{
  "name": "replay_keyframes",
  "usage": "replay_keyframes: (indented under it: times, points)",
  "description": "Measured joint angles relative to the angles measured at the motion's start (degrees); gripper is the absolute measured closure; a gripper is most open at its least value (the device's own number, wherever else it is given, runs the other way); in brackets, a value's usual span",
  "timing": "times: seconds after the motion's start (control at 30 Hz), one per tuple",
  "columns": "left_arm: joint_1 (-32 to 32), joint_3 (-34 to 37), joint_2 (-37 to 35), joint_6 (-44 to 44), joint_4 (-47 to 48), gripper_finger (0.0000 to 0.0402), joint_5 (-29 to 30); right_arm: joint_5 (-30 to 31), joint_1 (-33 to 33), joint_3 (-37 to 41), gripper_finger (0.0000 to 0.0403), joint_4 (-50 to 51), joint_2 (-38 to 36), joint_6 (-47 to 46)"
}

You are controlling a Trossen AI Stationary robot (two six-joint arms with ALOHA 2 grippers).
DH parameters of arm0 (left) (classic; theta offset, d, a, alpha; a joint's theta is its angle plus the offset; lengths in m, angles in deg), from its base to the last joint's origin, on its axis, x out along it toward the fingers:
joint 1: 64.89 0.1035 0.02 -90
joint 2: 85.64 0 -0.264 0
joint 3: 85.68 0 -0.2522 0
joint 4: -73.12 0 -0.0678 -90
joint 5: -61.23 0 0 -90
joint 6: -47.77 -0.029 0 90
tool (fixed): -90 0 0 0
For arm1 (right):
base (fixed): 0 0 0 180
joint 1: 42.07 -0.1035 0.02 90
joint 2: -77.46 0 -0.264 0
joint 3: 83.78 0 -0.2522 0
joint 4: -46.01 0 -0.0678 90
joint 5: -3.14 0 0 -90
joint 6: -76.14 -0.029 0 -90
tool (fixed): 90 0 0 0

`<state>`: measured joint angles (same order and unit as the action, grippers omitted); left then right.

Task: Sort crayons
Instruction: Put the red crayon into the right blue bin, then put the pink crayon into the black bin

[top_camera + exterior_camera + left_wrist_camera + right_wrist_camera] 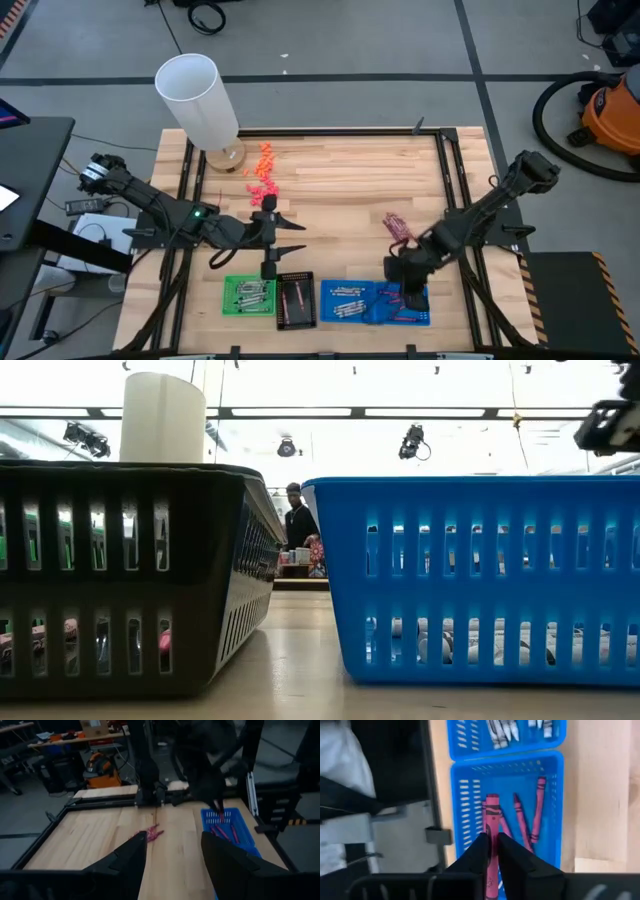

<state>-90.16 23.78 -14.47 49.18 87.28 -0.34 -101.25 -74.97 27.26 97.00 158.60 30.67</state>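
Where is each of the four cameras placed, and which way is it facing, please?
High view: overhead, straight down on the table; both arms show.
Low view: table height, facing the black tray and a blue tray.
Left wrist view: across the table past the open left gripper.
Right wrist view: down past the right gripper, which grips a magenta crayon over the blue tray.
Both wrist views share that tray.

No text or label can be read anywhere.
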Motion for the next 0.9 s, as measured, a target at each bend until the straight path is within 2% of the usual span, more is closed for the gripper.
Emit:
replay_keyframes:
  times: [0.17, 0.27, 0.4, 0.47, 0.53, 0.63, 0.73, 0.8, 0.9]
  points:
    - [0.07, 0.0, 0.0, -0.55, -1.7, 0.0203, 0.0, 2.07, -2.02, 0.26, 0.0346, 0.11, 5.1, -1.52]
    - [0.07, 0.0, 0.0, -1.38, -2.88, 0.0203, 0.02, -1.01, -1.6, 0.35, 0.0332, 0.22, 7.45, -2.1]
    - [-0.04, 0.04, 0.11, -5.95, -4.88, 0.0203, -0.26, -3.26, 0.62, 0.29, 0.0305, 0.6, 7.18, -3.11]
    - [-0.06, 1.2, 0.11, -9.09, -8.48, 0.0203, -2.82, -2.86, 2.06, -0.53, 0.0293, 3.27, 5.92, -2.89]
    - [-0.08, 3.56, 0.13, -11.66, -13.32, 0.0203, -5.19, 1.63, 3.8, -1.64, 0.0287, 8.18, 4.21, -2.42]
    - [0.29, 6.51, 0.17, -12.93, -19.15, 0.0203, -5.67, 11.39, 7.28, -1.83, 0.0286, 13.77, 2.51, -1.08]
    - [0.84, 6.88, 0.17, -11.98, -19.2, 0.0203, -5.55, 19.06, 10.97, -0.31, 0.0288, 15.24, 1.91, -0.51]
    - [0.81, 6.88, 0.17, -11.11, -18.84, 0.0203, -5.46, 21.87, 13.15, 0.98, 0.0288, 15.48, 2.1, -0.35]
    - [0.73, 6.88, 0.15, -9.76, -18.2, 0.0203, -5.58, 22.55, 16.75, 3.51, 0.0288, 15.38, 2.1, 1.0]
